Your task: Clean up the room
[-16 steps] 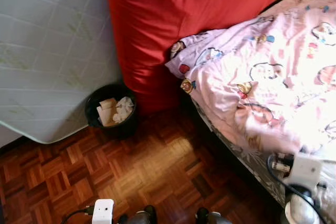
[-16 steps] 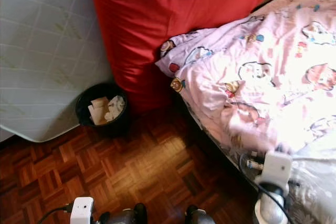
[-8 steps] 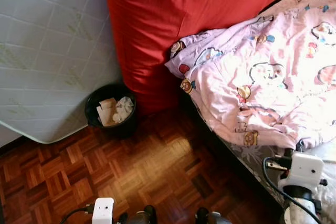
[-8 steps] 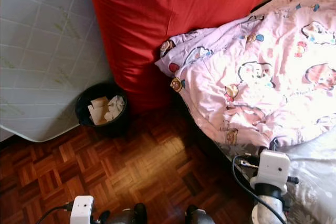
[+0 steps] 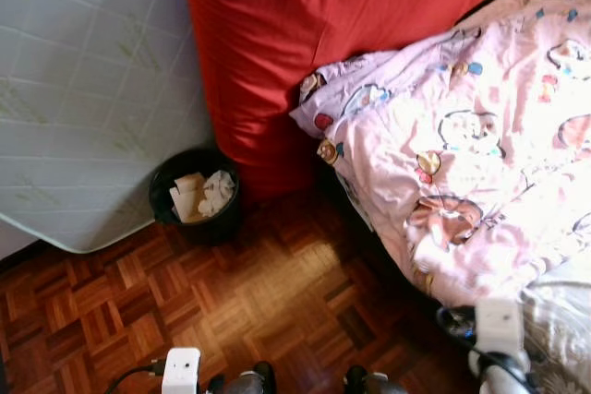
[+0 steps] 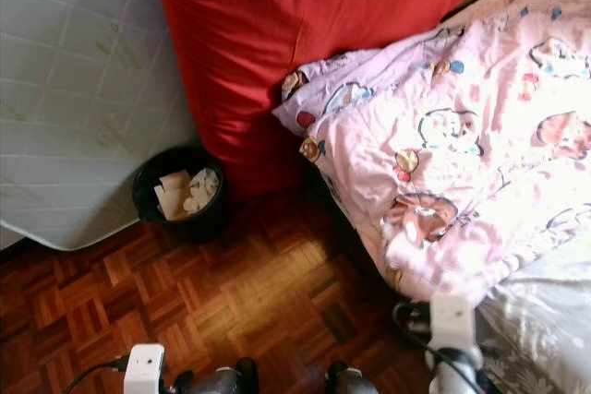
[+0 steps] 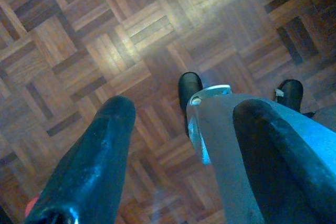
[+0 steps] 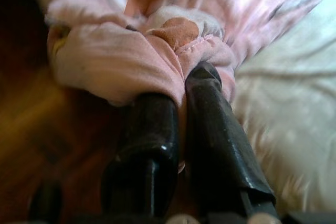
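Right wrist view shows the right gripper (image 8: 181,103) with its two black fingers pressed together on a fold of the pink cartoon-print blanket (image 5: 462,154), so the cloth is pinched between them at the hem. Beside the fold lies the pale bed sheet (image 8: 294,129), and on the other side the dark floor.

Compared with half a second ago, the right wrist has come lower and nearer to the foot edge of the bed (image 5: 554,320), and the blanket's hem has come with it. The cloth near the side edge of the bed is now gathered into a bunched fold (image 5: 443,223), where it lay flatter before. One second ago the blanket lay looser over this edge, so the arm seems to be dragging it. I judge that the grasp holds and that the robot is rearranging the blanket to make the bed, a step which is not yet finished, because the blanket lies crumpled.

Left gripper (image 7: 181,145) hangs idle over the parquet floor (image 5: 231,302), its fingers spread apart and holding nothing.

By the red upright mattress (image 5: 323,34) the black waste bin (image 5: 194,193) stands on the floor with crumpled paper inside, as before.
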Controlling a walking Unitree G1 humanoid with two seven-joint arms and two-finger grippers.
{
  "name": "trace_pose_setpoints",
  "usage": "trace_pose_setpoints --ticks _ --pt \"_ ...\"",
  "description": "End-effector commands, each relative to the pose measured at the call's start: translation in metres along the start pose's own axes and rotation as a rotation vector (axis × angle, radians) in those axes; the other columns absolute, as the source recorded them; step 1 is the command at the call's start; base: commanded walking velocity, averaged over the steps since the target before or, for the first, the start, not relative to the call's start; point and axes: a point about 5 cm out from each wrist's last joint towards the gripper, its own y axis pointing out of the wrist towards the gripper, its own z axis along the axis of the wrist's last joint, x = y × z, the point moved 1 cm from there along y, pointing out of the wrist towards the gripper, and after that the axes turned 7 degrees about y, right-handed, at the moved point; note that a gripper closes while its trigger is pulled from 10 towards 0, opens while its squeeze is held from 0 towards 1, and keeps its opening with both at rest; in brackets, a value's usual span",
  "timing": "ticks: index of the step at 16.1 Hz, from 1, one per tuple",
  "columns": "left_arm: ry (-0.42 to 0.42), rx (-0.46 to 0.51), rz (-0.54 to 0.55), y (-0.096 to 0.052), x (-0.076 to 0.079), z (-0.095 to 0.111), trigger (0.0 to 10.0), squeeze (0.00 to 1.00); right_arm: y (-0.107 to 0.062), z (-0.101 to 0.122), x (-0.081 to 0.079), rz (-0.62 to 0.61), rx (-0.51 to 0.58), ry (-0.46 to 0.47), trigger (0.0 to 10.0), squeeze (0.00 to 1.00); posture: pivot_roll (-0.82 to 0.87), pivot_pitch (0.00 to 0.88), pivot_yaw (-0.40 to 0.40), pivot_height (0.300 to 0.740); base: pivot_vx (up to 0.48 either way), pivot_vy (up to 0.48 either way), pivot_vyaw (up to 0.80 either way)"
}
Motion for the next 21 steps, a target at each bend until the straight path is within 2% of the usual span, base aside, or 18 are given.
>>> trace_pose_setpoints --ticks 1,3,4,5,9,11,14,18,19,20,21 --pt "0.006 -0.053 0.0 -0.006 -0.001 -0.016 10.0 0.0 -0.004 -0.014 -0.001 0.02 -0.057 -0.025 10.0 0.0 0.06 0.249 0.032 0.74 0.0 0.0 0.0" --pt "0.011 -0.048 -0.004 -0.006 0.0 -0.016 10.0 0.0 -0.004 -0.029 -0.002 0.032 -0.118 -0.055 10.0 0.0 0.06 0.251 0.034 0.74 0.0 0.0 0.0" --pt "0.013 -0.045 -0.006 -0.006 0.001 -0.015 10.0 0.0 -0.005 -0.036 -0.002 0.041 -0.148 -0.059 10.0 0.76 0.06 0.252 0.034 0.74 0.0 0.0 0.0" --pt "0.014 -0.042 -0.007 -0.006 0.002 -0.015 10.0 0.0 -0.005 -0.043 -0.003 0.049 -0.174 -0.054 10.0 1.0 0.06 0.251 0.035 0.74 0.0 0.0 0.0" --pt "0.018 -0.035 -0.011 -0.005 0.003 -0.013 10.0 0.0 -0.006 -0.062 0.0 0.06 -0.263 -0.005 10.0 1.0 0.06 0.253 0.039 0.74 0.0 0.0 0.0" --pt "0.022 -0.034 -0.012 -0.005 0.002 -0.012 10.0 0.0 -0.005 -0.07 -0.005 0.088 -0.325 0.066 10.0 1.0 0.05 0.253 0.041 0.74 0.0 0.0 0.0" --pt "0.027 -0.026 -0.013 -0.004 0.001 -0.009 10.0 0.0 -0.007 -0.077 -0.017 0.169 -0.366 0.011 10.0 1.0 0.06 0.25 0.044 0.74 0.0 0.0 0.0" --pt "0.027 -0.028 -0.011 -0.003 0.0 -0.008 10.0 0.0 -0.007 -0.08 -0.017 0.153 -0.394 0.042 10.0 1.0 0.05 0.241 0.045 0.74 0.0 0.0 0.0" --pt "0.027 -0.033 -0.011 -0.003 0.0 -0.009 10.0 0.0 -0.009 -0.084 -0.017 0.151 -0.411 0.057 10.0 0.82 0.05 0.238 0.045 0.74 0.0 0.0 0.0" --pt "0.027 -0.034 -0.012 -0.003 0.0 -0.009 10.0 0.0 -0.009 -0.085 -0.017 0.146 -0.418 0.073 10.0 0.11 0.05 0.237 0.045 0.74 0.0 0.0 0.0" --pt "0.028 -0.035 -0.013 -0.003 0.001 -0.009 10.0 0.0 -0.011 -0.089 -0.014 0.122 -0.442 0.091 10.0 0.0 0.05 0.233 0.044 0.74 0.0 0.0 0.0"
